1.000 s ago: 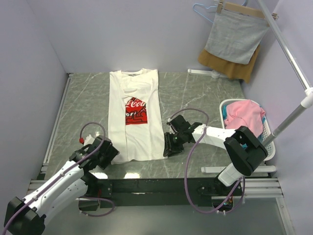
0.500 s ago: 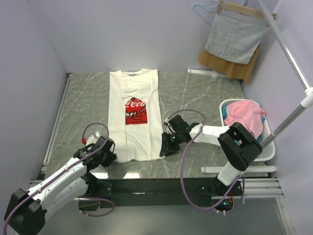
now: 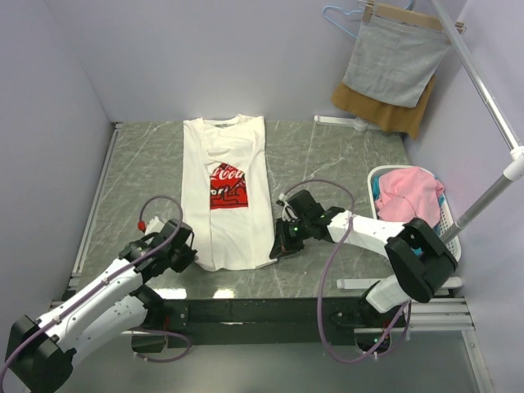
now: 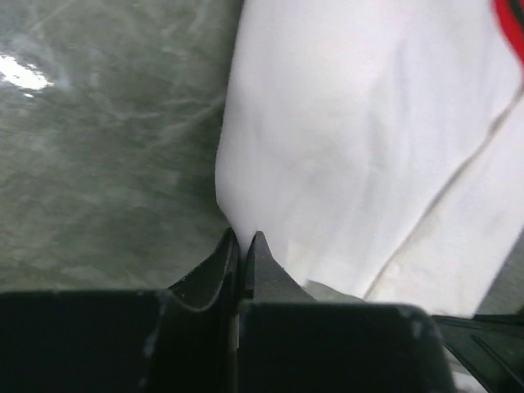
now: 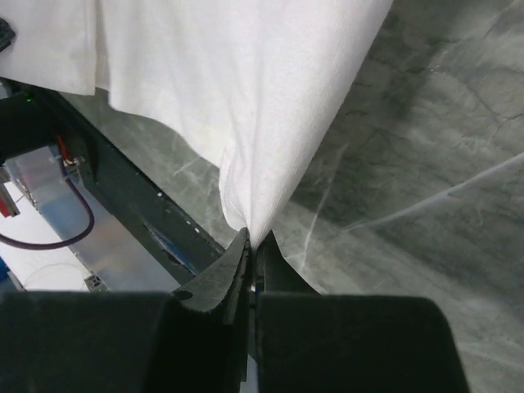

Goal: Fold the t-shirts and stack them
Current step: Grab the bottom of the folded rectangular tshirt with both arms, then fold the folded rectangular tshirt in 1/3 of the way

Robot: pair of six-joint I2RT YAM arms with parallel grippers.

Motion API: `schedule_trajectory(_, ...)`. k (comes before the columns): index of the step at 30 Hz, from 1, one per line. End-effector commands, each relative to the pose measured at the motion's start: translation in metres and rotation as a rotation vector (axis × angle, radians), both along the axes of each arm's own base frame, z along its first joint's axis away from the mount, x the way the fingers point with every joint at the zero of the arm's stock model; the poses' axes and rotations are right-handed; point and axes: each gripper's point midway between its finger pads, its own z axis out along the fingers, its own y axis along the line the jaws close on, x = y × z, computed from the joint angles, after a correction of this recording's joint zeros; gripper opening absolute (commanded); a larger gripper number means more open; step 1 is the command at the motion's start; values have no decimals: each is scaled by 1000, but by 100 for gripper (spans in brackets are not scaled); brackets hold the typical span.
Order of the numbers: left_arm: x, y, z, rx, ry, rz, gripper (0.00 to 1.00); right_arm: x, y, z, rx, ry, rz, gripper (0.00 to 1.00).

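Observation:
A white t-shirt (image 3: 233, 229) with a red chest print (image 3: 227, 186) lies lengthwise on the green marble table, its sleeves folded in. My left gripper (image 3: 190, 259) is shut on the shirt's near left hem corner; the left wrist view shows white cloth (image 4: 344, 147) pinched between the fingertips (image 4: 244, 239). My right gripper (image 3: 278, 250) is shut on the near right hem corner, and in the right wrist view the cloth (image 5: 246, 98) rises in a peak from the pinch (image 5: 251, 237).
A white basket (image 3: 449, 233) holding pink cloth (image 3: 408, 192) stands at the right edge. A grey cloth (image 3: 393, 61) and a mustard-brown cloth (image 3: 385, 110) hang from hangers at the back right. A slanted metal pole (image 3: 483, 90) crosses the right side.
Both grippers closed on the shirt's near hem corners. Both stayed nearly in place and rose slightly, and the right corner now lifts slightly.

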Motion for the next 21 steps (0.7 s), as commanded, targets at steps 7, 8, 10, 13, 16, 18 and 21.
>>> schedule_trajectory(7,-10,-10,25,-14,15,-71,1,-16,-11,12,-22,5,74,0)
schedule_trajectory(8,-8,-9,27,-6,6,-65,1,-12,-10,14,-25,-7,68,0)
schedule_trajectory(10,4,-6,39,19,-46,-50,2,3,-3,23,-21,-52,57,0)
schedule_trajectory(13,25,-1,54,97,-103,-29,5,28,9,37,9,-91,40,0)
schedule_trajectory(16,45,5,64,207,-118,-22,5,60,12,43,7,-122,5,0)
schedule_trajectory(18,63,8,68,277,-149,-11,6,76,13,42,17,-122,-10,0)
schedule_trajectory(21,96,2,79,287,-214,-21,7,114,17,54,51,-149,-40,0)
